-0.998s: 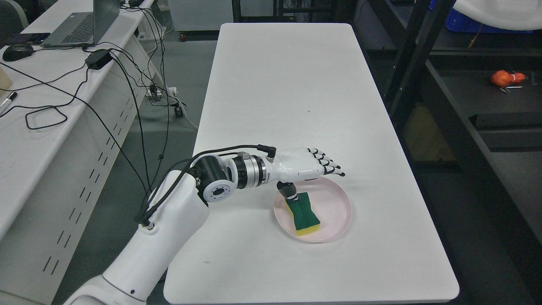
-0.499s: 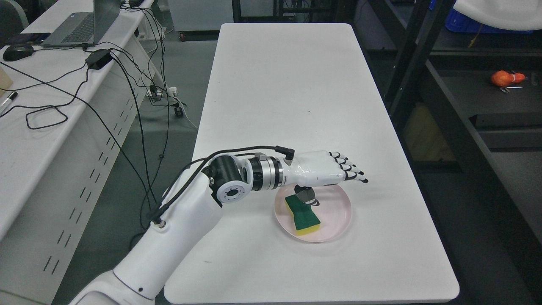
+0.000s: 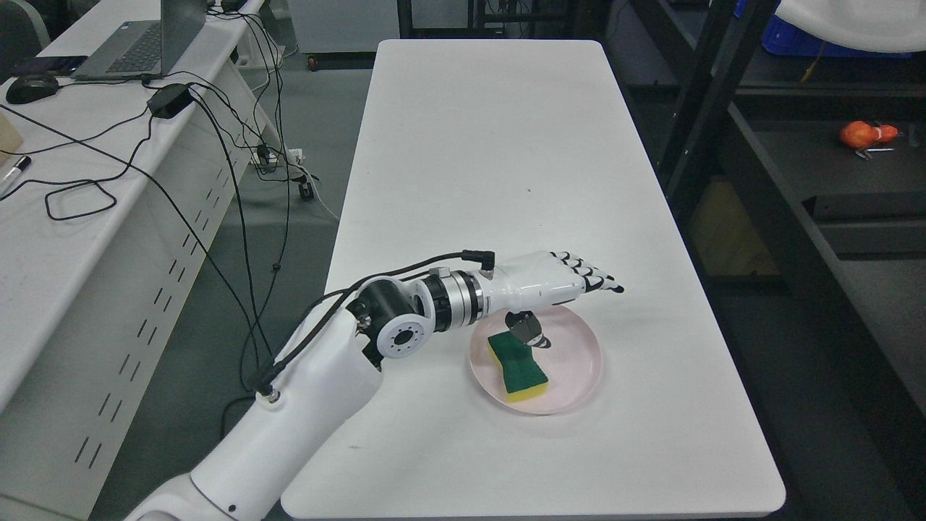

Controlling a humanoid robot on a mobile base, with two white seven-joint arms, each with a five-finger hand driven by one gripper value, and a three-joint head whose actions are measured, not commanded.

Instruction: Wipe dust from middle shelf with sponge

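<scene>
From the head view, I am seeing my left robot hand [image 3: 550,286] reaching in from the seven o'clock corner and hovering flat over the far rim of the shallow round pink plate [image 3: 579,369]. Its fingers [image 3: 597,278] are lying straight and extended, pointing toward three o'clock, with the thumb [image 3: 530,333] hanging down just above the far end of the sponge; the robot hand is holding nothing.

The green-topped yellow rectangular sponge [image 3: 517,365] is lying inside the pink plate, on its nine o'clock half, with its long side running from eleven to five o'clock. I cannot tell whether the thumb tip is touching it.

The plate is sitting on the long white bench [image 3: 499,145], toward the six o'clock end. At three o'clock, the dark metal shelf rack [image 3: 767,210] is standing beside the bench, with a small orange object [image 3: 864,134] lying on one of its levels.
</scene>
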